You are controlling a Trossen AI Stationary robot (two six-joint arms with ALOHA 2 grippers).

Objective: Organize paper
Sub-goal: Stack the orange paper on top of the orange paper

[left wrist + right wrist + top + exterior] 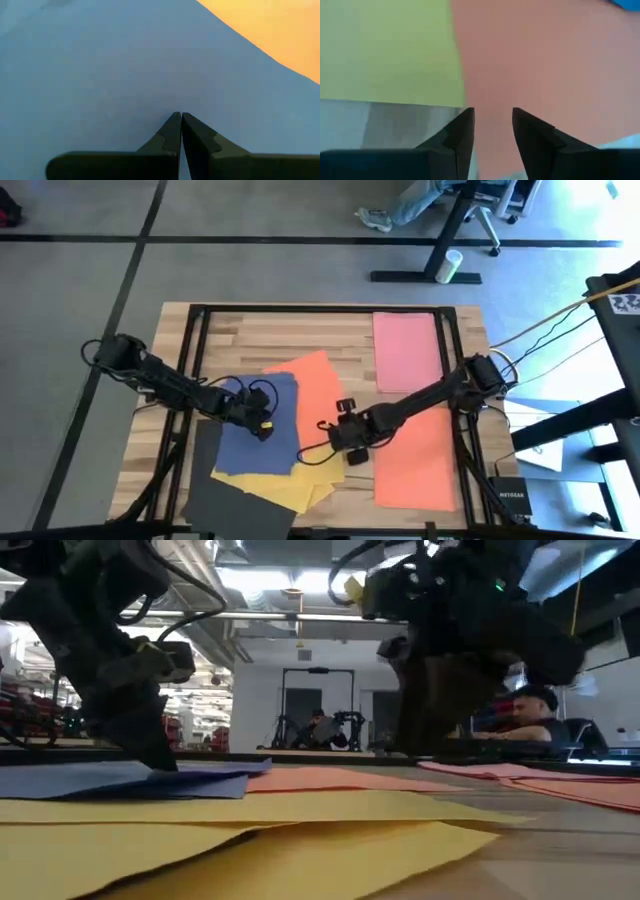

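The left gripper (265,427) stood with its fingers pressed together on the flat navy blue paper sheet (262,442), probably to pin or drag it. This sheet lay over the yellow paper sheet (292,490) and beside the dark grey sheet (225,502). The right gripper (347,442), fingers a little apart and holding nothing, hovered at the edge of the tilted orange paper sheet (318,395). The pink sheet (405,350) and another orange sheet (418,465) lay straight on the wooden surface (260,340), seemingly already sorted.

A navy blue sheet (260,425) lay tilted over an orange sheet (318,395), a yellow sheet (290,485) and a dark grey-black sheet (225,500), all flat and overlapping, while a pink sheet (407,350) and a second orange sheet (415,460) lay flat and apart.
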